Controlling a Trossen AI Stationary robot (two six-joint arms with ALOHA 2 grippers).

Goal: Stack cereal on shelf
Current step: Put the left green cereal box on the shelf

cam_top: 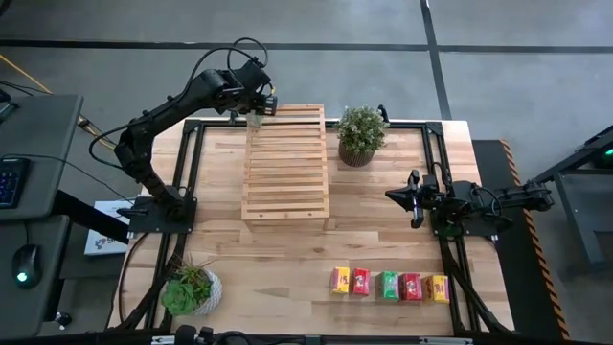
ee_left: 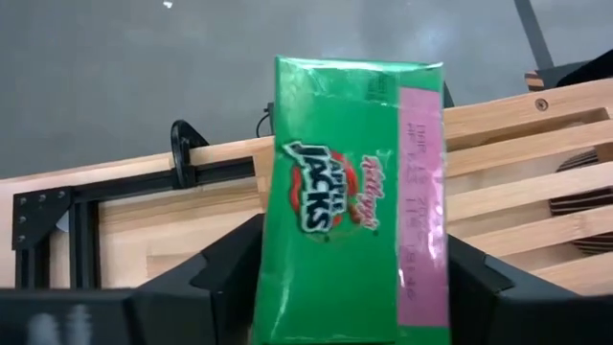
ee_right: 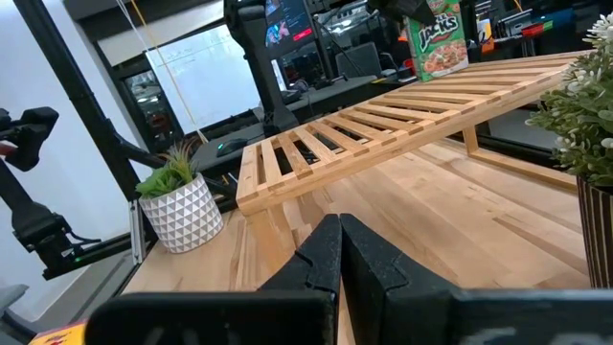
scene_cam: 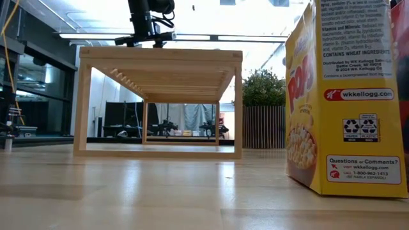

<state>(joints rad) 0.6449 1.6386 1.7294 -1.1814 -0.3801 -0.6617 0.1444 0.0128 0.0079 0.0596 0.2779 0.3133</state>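
A green cereal box (ee_left: 350, 192) stands upright at the far left corner of the light-wood slatted shelf (cam_top: 285, 163). My left gripper (cam_top: 255, 117) is over that corner, part open around the box. In the right wrist view the box (ee_right: 436, 38) sits with its bottom at the shelf's far slats (ee_right: 479, 77). Several more cereal boxes (cam_top: 388, 285), yellow, red and green, stand in a row near the table's front right. My right gripper (cam_top: 414, 198) waits shut at the table's right side. My left gripper has the green box between its two fingers (ee_left: 220, 278), one on each of the box's side edges (ee_left: 266, 273). It comes down at a slant from above, from the table's left. The box stays upright with its bottom at the shelf top.
A potted plant (cam_top: 361, 134) stands just right of the shelf's far end. A second plant in a white pot (cam_top: 192, 287) sits at the near left. A yellow cereal box (scene_cam: 339, 96) stands close before the low camera. Bare tabletop lies between shelf and box row.
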